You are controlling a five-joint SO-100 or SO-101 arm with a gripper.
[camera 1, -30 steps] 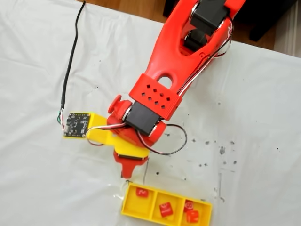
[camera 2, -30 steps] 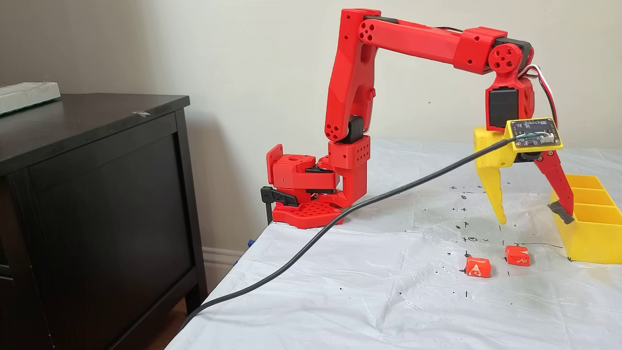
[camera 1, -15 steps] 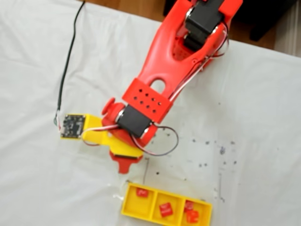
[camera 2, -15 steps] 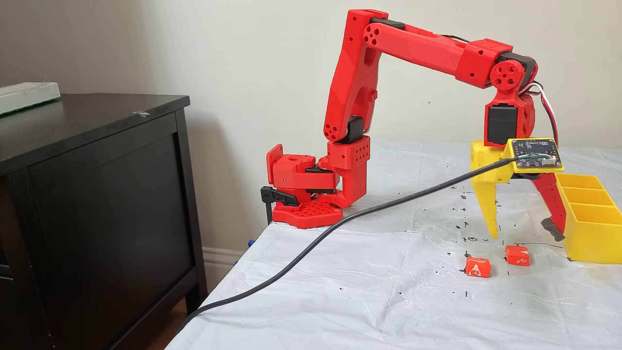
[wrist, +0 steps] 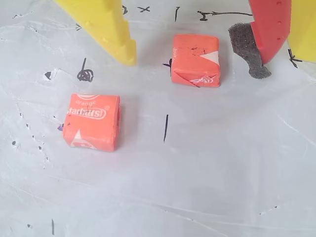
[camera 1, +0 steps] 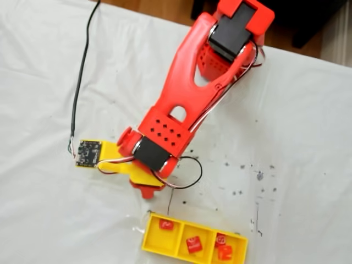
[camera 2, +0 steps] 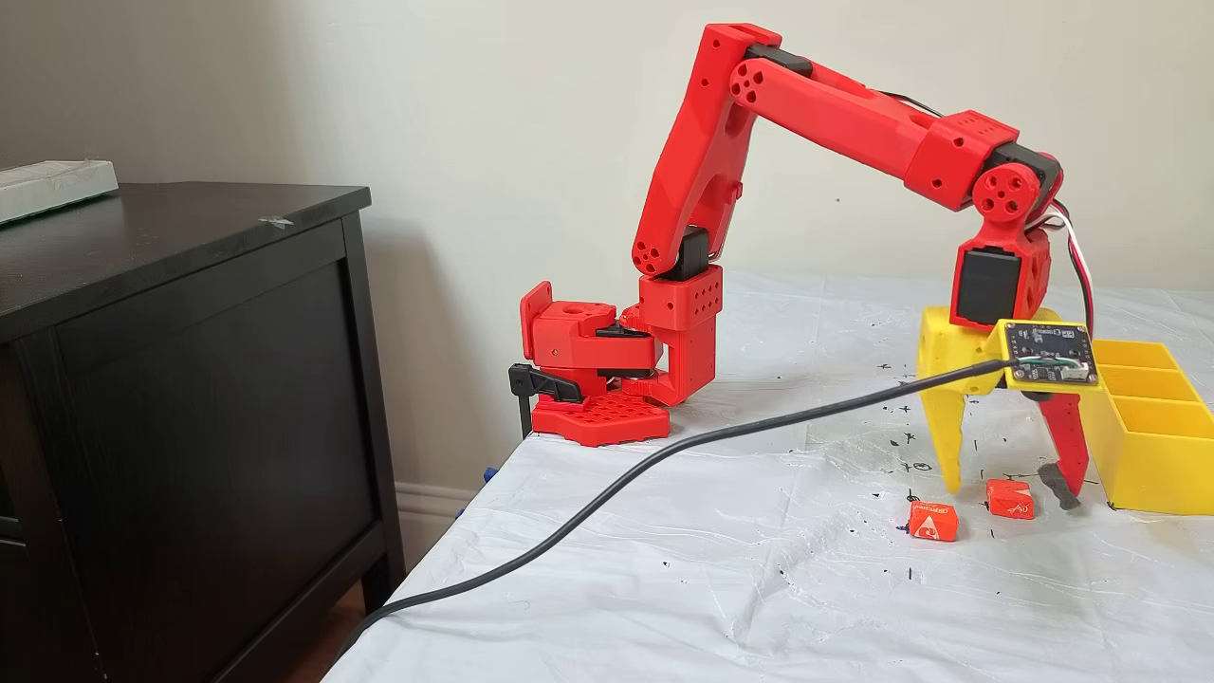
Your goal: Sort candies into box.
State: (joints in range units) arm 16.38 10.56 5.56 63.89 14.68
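Candies (wrist: 92,122) (wrist: 195,60) orange-red, white markings – box (camera 2: 1152,444) bright yellow. Gripper (wrist: 195,57): one finger (wrist: 106,29) yellow, the other finger (wrist: 270,27) red with a dark grey pad. Table cover (camera 2: 721,550) white, black pen marks.

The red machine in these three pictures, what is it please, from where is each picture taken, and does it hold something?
It is a small robot arm clamped to a table. One fixed view looks down from above, another from the side, and the wrist view rides on the arm. Its hand has a yellow finger and a red finger; it is open and holds nothing. Two orange candies lie on the white cover: one between the fingers, one beside. The yellow box holds four more candies.
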